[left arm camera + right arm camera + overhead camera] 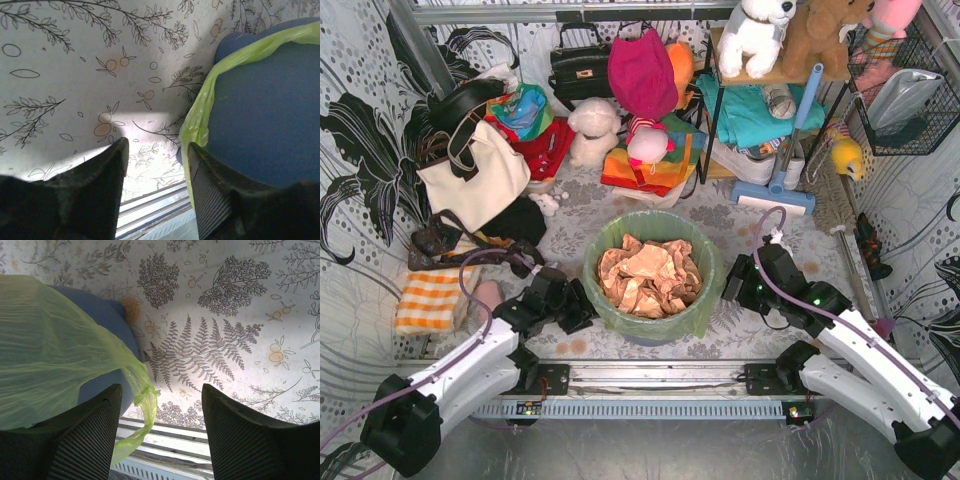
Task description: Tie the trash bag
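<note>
The bag [703, 290] is sitting in the middle of the top view. It is lining the bin [265, 125], with paper [648, 272] inside and its rim folded over the edge. Your left gripper [157, 150] is spread wide and holding nothing. The green edge is hanging at the right of its view, just beside one finger. Your right gripper [160, 395] is spread wide too and is empty. A loose green flap is dangling at the lower middle of its view, near the finger on the left of the frame. It looks like you are getting ready to grab. Aim each gripper at the thin plastic only, not the bin wall. Pinch a good bunch, because thin plastic slips and tears. Then lift both sides together.
</note>
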Controlling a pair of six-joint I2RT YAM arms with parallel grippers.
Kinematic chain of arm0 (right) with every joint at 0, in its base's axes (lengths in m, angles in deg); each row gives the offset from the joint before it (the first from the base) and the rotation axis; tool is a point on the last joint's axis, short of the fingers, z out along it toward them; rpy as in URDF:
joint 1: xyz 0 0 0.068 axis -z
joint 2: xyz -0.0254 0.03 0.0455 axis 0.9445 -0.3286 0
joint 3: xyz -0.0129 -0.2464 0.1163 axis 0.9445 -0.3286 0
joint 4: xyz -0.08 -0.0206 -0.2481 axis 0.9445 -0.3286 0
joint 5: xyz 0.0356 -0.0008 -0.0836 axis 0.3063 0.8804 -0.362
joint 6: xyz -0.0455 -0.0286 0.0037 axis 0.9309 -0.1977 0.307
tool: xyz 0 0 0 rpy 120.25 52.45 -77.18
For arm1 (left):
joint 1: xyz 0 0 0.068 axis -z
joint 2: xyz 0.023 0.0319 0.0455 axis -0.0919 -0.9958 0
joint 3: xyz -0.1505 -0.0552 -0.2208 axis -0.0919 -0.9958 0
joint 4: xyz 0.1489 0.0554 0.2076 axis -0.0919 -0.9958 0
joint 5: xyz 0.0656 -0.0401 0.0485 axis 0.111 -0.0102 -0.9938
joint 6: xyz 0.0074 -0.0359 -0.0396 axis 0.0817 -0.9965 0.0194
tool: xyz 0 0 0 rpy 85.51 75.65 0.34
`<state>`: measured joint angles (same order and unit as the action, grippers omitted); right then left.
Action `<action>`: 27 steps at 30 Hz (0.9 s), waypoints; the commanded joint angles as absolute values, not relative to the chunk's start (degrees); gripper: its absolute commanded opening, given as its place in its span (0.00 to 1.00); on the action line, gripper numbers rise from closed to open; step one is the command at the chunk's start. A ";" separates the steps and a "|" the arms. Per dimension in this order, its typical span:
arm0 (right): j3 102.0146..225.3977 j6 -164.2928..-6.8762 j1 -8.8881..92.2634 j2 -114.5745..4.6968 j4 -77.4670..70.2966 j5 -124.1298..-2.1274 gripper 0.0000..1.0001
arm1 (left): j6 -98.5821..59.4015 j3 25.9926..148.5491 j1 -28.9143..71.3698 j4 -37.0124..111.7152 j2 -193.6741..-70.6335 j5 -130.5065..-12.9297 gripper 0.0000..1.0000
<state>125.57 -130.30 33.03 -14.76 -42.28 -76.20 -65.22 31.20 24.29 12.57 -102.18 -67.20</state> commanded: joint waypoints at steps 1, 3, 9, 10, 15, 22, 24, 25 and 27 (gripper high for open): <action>123.48 -131.84 33.37 -15.28 -38.78 -74.62 0.64 | -65.68 29.44 24.08 19.47 -102.50 -65.58 0.56; 122.77 -132.27 33.37 -15.38 -38.19 -74.27 0.63 | -65.81 29.26 24.08 19.08 -102.41 -66.66 0.50; 120.35 -133.31 33.37 -15.34 -35.42 -72.77 0.55 | -66.08 31.42 24.08 17.67 -101.75 -69.39 0.40; 119.98 -133.47 33.37 -15.46 -34.94 -72.29 0.51 | -66.16 31.93 24.08 17.67 -101.76 -69.35 0.39; 118.39 -134.12 33.37 -16.66 -32.46 -70.29 0.49 | -66.45 32.75 24.08 19.45 -102.47 -68.35 0.50; 117.87 -134.32 33.37 -17.92 -30.53 -69.71 0.49 | -67.55 30.33 24.08 26.97 -104.51 -65.63 0.53; 117.51 -134.31 33.37 -18.13 -29.76 -69.64 0.49 | -67.59 29.83 24.06 27.97 -105.22 -65.45 0.49; 117.13 -134.32 33.37 -18.24 -29.20 -69.51 0.48 | -67.35 29.73 24.04 27.85 -105.31 -65.70 0.45; 116.15 -134.67 33.37 -18.71 -27.40 -68.66 0.47 | -66.78 29.77 24.08 27.09 -105.23 -66.27 0.34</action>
<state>117.83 -133.45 33.03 -18.13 -31.09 -70.12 -67.12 30.39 24.29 23.08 -105.17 -66.59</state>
